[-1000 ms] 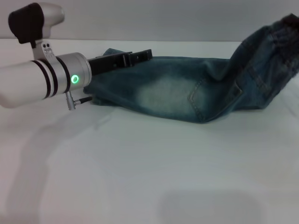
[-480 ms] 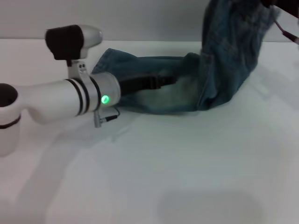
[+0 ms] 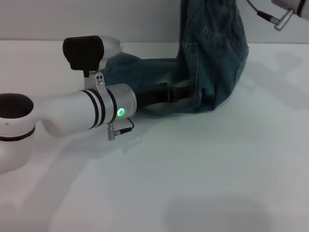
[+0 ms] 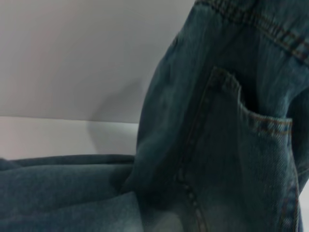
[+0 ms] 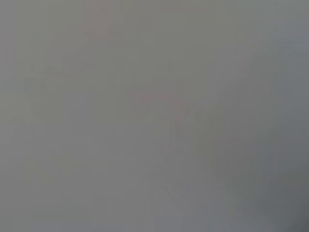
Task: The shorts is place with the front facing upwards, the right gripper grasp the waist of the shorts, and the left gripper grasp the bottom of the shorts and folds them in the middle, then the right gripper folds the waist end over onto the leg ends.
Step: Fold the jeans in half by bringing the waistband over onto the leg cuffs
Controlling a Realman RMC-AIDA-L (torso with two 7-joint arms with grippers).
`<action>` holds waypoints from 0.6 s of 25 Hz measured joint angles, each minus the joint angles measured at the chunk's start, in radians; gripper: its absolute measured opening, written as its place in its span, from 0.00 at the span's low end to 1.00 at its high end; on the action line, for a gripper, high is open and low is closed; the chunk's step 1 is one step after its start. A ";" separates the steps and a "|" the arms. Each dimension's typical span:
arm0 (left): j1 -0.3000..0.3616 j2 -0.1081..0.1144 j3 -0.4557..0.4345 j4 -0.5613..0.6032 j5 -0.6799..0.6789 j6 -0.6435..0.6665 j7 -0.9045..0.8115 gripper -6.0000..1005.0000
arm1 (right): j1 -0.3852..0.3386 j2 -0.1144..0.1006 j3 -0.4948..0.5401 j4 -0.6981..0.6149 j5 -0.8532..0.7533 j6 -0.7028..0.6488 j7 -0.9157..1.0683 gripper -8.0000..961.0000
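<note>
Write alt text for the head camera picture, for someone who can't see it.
Blue-green denim shorts rise at their waist end out of the top of the picture, while the leg end lies flat on a white table. The white-armed left pincer reaches onto the flat part from the left; only the right arm's silver cable plug shows, top right.

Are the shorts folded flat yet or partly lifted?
Partly lifted: the shorts rise out of frame at the waist end; the other end lies on the table by the left tool.

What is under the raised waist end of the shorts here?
The flat lower part of the shorts lies on the white table, with the left gripper reaching beneath the hanging fold. Its fingertips are covered by denim.
</note>
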 joint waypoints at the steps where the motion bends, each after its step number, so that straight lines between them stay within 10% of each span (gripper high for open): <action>1: 0.000 0.000 0.000 0.000 0.000 0.000 0.000 0.86 | 0.012 0.000 -0.007 0.004 -0.001 -0.008 0.000 0.01; 15: 0.004 -0.001 0.008 0.012 -0.013 0.006 0.005 0.86 | 0.085 0.008 -0.072 0.018 0.003 -0.042 0.000 0.01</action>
